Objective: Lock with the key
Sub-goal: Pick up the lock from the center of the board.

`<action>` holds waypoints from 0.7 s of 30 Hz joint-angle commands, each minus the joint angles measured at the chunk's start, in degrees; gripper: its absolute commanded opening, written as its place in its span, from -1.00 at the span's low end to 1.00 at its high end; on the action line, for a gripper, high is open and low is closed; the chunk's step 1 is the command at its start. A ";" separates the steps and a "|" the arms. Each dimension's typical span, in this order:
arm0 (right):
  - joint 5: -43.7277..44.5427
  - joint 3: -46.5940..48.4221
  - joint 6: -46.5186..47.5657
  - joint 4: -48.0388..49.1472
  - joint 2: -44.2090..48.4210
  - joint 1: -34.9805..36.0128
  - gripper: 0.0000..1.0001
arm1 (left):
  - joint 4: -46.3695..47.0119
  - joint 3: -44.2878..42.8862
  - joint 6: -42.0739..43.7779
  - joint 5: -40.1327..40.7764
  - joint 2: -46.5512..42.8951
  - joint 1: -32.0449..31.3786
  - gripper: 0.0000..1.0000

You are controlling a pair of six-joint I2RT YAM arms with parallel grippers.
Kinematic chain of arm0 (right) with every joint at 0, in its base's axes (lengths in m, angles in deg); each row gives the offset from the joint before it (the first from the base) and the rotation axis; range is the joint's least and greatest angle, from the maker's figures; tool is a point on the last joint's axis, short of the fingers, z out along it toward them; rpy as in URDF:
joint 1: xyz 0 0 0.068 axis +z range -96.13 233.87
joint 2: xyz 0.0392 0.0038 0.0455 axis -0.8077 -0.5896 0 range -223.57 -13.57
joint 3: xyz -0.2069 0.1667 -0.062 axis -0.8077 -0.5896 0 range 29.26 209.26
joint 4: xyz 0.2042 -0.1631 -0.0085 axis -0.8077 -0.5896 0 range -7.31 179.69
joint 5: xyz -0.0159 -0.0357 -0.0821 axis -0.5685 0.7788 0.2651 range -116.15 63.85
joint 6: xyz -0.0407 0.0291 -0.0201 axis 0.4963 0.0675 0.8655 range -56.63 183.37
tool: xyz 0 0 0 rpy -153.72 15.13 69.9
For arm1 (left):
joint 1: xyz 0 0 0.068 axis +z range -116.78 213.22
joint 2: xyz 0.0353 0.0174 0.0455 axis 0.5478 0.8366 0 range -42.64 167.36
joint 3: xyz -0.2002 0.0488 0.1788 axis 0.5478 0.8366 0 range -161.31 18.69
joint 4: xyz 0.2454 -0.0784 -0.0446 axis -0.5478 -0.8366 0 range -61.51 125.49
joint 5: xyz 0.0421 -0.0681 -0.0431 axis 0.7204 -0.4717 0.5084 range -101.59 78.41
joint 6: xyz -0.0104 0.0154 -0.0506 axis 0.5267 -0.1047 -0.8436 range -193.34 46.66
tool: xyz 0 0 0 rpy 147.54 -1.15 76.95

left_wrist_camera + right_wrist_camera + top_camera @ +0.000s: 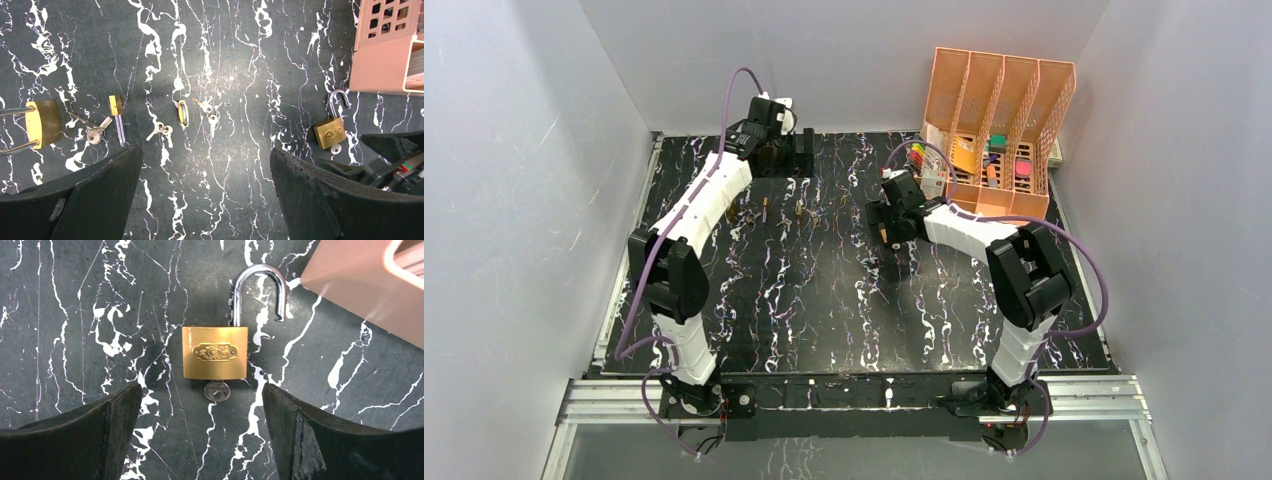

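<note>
Brass padlock (215,359) flat toward the far right corner, shackle (236,300) sprung, key (216,390) seated underneath (so nothing to fetch). Sits centred between right gripper (200,387) jaws, spread wide, likely for a grasp. Left gripper (205,152) wide too, by the far edge.

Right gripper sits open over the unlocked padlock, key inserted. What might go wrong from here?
The padlock lies loose on the table, so pushing its open shackle shut may slide it away from the pink organizer. Only the small head of the key sticks out; the right gripper, open wide, may miss it or tug it out.
</note>
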 commanded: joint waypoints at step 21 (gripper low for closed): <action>0.85 2.26 -2.30 3.43 -7.99 0.71 0.33 | 3.21 9.39 2.74 -8.22 -11.38 5.24 0.97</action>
